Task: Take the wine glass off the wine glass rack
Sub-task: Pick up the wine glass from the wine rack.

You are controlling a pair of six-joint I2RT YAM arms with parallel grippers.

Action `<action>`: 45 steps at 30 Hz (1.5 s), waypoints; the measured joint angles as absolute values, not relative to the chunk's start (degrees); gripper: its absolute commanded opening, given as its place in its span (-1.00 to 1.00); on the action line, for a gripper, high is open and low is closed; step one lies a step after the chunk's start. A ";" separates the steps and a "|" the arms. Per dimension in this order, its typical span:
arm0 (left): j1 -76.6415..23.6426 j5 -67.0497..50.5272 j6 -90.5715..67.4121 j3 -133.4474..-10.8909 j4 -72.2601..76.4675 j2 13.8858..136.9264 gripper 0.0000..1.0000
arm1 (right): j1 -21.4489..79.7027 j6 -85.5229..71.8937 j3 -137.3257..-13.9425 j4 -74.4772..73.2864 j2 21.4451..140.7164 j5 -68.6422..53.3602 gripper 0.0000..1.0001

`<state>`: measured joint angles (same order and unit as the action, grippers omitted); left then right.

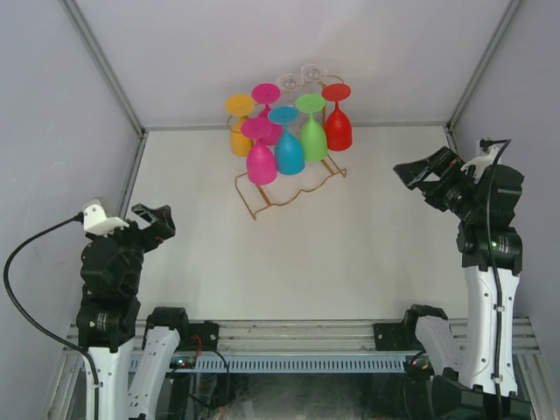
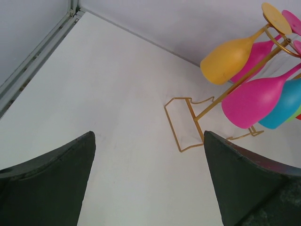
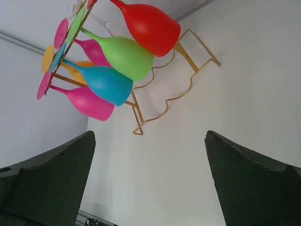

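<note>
— White tabletop point(image 1: 350, 262), pale walls round it. Where is the thing you're after?

— At twelve o'clock on the table, near the back wall point(image 1: 175, 52), stands the wine glass rack point(image 1: 245, 199). Glasses hang from it bowl-down by their feet. One row runs pink glass point(image 1: 261, 164), blue glass point(image 1: 289, 153), green glass point(image 1: 313, 140), red glass point(image 1: 338, 129). Beside it, at nine o'clock, hang the yellow glass point(image 1: 240, 140) and a magenta glass point(image 1: 269, 131).

— And your tools?

— Both are well apart from the rack. My left gripper point(image 1: 162, 225) is out at eight o'clock and my right gripper point(image 1: 411, 175) at three. Both have their jaws spread wide and hold nothing.

— How would you do it well?

— I'd take the pink one, since it looks to be the end glass on the near side. I'd close gently on the bowl, then draw the foot along its rails toward five o'clock rather than lift. I'd keep it level so it doesn't clip the blue or yellow neighbours. That wire stand looks light, so the other arm may need to steady the base.

— Anything you can't see?

— The rails are mostly hidden under the feet, so I can't tell how their ends finish. The clear glasses point(image 1: 300, 77) at the back barely show against the wall. Both wrist views cut off part of the rack.
</note>
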<state>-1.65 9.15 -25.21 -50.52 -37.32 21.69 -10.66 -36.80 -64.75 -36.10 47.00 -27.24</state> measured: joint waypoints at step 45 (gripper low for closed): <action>-1.52 3.75 -24.36 -36.42 -32.64 18.28 1.00 | 1.26 -59.66 -93.14 -13.45 91.90 -27.75 0.43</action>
